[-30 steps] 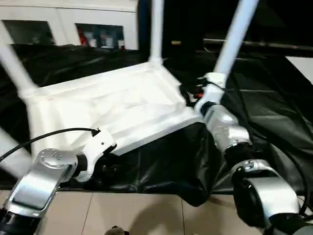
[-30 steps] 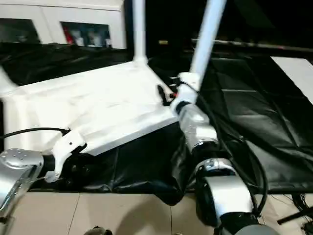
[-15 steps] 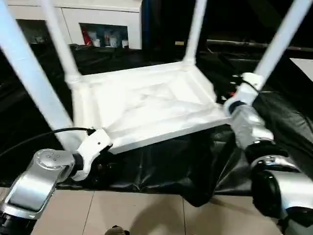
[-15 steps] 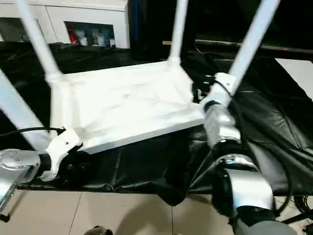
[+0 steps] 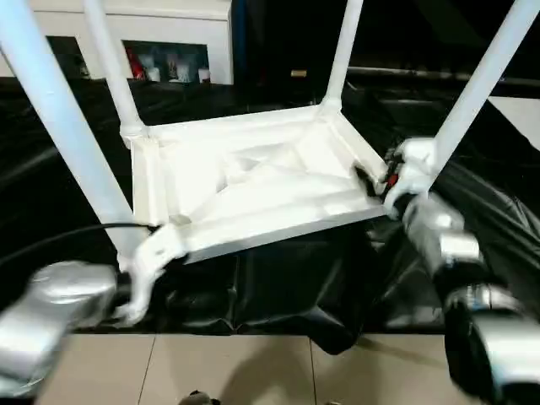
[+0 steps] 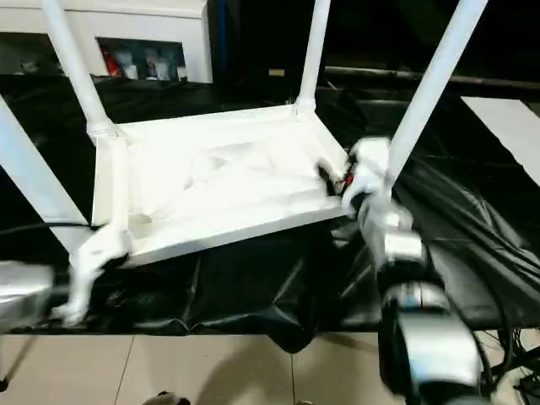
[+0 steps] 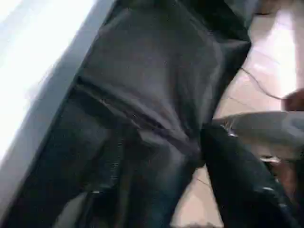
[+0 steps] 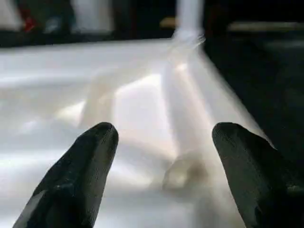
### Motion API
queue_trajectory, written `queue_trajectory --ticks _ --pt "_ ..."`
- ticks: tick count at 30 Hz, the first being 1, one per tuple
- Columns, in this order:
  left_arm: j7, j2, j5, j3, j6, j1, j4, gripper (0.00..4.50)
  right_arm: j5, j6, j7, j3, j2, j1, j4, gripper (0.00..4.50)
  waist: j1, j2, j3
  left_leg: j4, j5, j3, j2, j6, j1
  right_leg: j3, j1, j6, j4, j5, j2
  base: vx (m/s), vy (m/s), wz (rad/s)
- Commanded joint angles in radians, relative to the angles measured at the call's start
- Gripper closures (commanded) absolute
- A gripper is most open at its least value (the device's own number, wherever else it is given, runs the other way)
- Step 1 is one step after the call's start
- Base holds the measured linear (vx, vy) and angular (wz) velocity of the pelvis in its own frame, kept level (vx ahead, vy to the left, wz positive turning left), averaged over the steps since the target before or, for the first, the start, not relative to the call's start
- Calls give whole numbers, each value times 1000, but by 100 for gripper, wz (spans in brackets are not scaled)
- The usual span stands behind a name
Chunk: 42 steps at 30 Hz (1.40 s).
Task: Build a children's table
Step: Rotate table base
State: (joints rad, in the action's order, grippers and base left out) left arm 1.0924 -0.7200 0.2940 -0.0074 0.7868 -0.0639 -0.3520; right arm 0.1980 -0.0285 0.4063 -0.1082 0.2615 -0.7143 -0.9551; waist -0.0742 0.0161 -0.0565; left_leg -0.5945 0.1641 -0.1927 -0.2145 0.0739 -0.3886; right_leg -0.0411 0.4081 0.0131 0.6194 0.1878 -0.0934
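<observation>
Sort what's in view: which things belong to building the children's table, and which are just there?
Belongs to the job:
- tabletop, upside down
- four legs standing up from its corners

Just there:
- black sheet under the table
- white cabinet behind
- tiled floor

All four legs of the upturned children's table run out past the top edge, their ends unseen. The left gripper is smeared with motion blur, its fingers unreadable. Items behind the cabinet glass are too small to identify.
</observation>
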Motion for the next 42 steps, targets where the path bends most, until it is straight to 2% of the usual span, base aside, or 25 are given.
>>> queue_trajectory --ticks 1,2,3,4,5,6,7,8,9,11,14,15,22,23,25,29,31,32,33,34,35,36,39,41,42 --pt "22 -25 22 41 19 14 -14 186 -6 19 39 21 1 21 75 91 4 -10 68 67 227 -2 -1 -6 22 22 -37 -214 -59 143 -17 0 0 0" --pt "24 -31 23 46 19 18 -13 170 -6 20 46 25 1 30 87 91 3 -11 66 70 248 -1 -2 1 22 22 -37 -210 -63 178 -18 0 0 0" --pt "51 -82 22 87 6 54 6 161 8 38 130 67 14 111 204 91 3 -12 62 73 281 1 -3 6 24 23 -35 -195 -68 218 -18 0 0 0" --pt "67 -109 27 121 1 73 19 160 30 65 170 76 26 155 273 91 5 -15 61 74 288 2 -3 7 23 24 -36 -185 -69 231 -17 0 0 0" --pt "78 -125 31 143 -3 86 27 160 45 84 192 81 33 183 318 91 7 -14 60 78 303 3 -4 7 24 25 -35 -172 -72 252 -17 0 0 0" --pt "78 -125 31 143 -3 86 27 139 45 84 192 81 33 183 318 91 8 -13 59 78 310 3 -4 6 26 25 -34 -169 -74 262 -15 0 0 0" --pt "83 -156 36 183 -18 103 48 139 52 122 212 84 55 227 384 91 9 -16 59 80 330 4 -6 14 31 26 -28 -175 -76 282 -16 0 0 0" --pt "81 -173 33 206 -25 109 63 118 50 143 218 86 69 250 414 91 6 -17 56 80 348 3 -4 17 33 27 -25 -171 -81 300 -14 0 0 0" --pt "74 -207 18 261 -56 117 105 116 42 173 223 83 102 301 462 91 7 -17 54 83 368 6 -5 22 33 26 -25 -165 -82 323 -14 0 0 0" --pt "79 -229 18 296 -57 118 129 102 48 198 222 68 120 336 494 91 7 -14 53 83 387 6 -4 28 36 27 -23 -155 -86 353 -15 0 0 0" --pt "84 -243 24 323 -69 118 146 102 34 205 222 67 138 369 521 91 9 -15 50 86 432 11 -5 37 37 27 -19 -142 -93 419 -20 0 0 0" --pt "84 -253 30 352 -91 117 169 102 26 229 221 67 156 403 549 91 10 -18 49 86 440 12 -4 38 37 28 -18 -141 -95 428 -21 0 0 0" --pt "64 -239 59 406 -145 97 189 102 20 331 165 54 175 447 605 91 14 -19 50 89 454 22 -3 41 36 26 -19 -149 -93 419 -21 0 0 0" --pt "39 -222 57 402 -149 81 185 102 5 327 136 54 171 443 591 91 13 -23 49 89 462 22 -2 43 39 27 -16 -154 -93 412 -20 0 0 0" --pt "5 -203 48 393 -163 61 189 102 -14 318 98 51 162 438 578 91 14 -21 50 87 464 22 -1 49 40 26 -16 -159 -93 404 -20 0 0 0" --pt "-59 -153 26 365 -211 5 236 102 -34 289 12 39 118 402 527 91 14 -23 53 85 451 23 2 53 39 26 -18 -156 -91 398 -21 0 0 0" --pt "-70 -110 71 380 -200 -27 232 102 -39 268 -21 35 97 380 499 91 15 -23 54 85 447 24 2 56 38 25 -19 -161 -90 387 -22 0 0 0" --pt "-85 -67 120 396 -175 -56 226 102 -33 263 -35 32 77 362 478 91 13 -24 57 84 434 23 3 61 37 26 -21 -168 -84 365 -23 0 0 0" --pt "-92 -52 135 400 -165 -67 224 102 -31 263 -38 32 70 355 470 91 12 -23 57 82 433 20 4 60 40 27 -17 -177 -85 349 -21 0 0 0" --pt "-103 -35 150 403 -154 -78 222 102 -28 265 -40 33 62 347 461 91 13 -23 58 82 428 20 4 60 39 26 -20 -181 -82 336 -20 0 0 0" --pt "-114 -22 148 390 -152 -84 221 102 -37 258 -43 46 54 336 449 91 12 -19 60 82 404 22 4 55 31 25 -28 -182 -77 311 -20 0 0 0" --pt "-130 -4 141 359 -153 -86 217 102 -54 245 -48 66 37 315 425 91 12 -21 60 82 393 20 4 52 31 26 -27 -181 -77 299 -20 0 0 0" --pt "-134 20 150 320 -145 -82 199 102 -68 228 -59 80 13 283 388 91 13 -22 61 81 371 20 4 49 28 26 -30 -182 -76 293 -21 0 0 0" --pt "-130 36 166 300 -132 -80 169 102 -71 219 -62 83 5 264 362 91 14 -23 63 80 365 20 2 51 31 26 -30 -186 -73 277 -21 0 0 0" --pt "-122 75 219 251 -88 -83 91 102 -78 198 -64 88 -14 219 303 91 13 -20 65 78 354 18 1 51 32 26 -29 -192 -70 257 -20 0 0 0"
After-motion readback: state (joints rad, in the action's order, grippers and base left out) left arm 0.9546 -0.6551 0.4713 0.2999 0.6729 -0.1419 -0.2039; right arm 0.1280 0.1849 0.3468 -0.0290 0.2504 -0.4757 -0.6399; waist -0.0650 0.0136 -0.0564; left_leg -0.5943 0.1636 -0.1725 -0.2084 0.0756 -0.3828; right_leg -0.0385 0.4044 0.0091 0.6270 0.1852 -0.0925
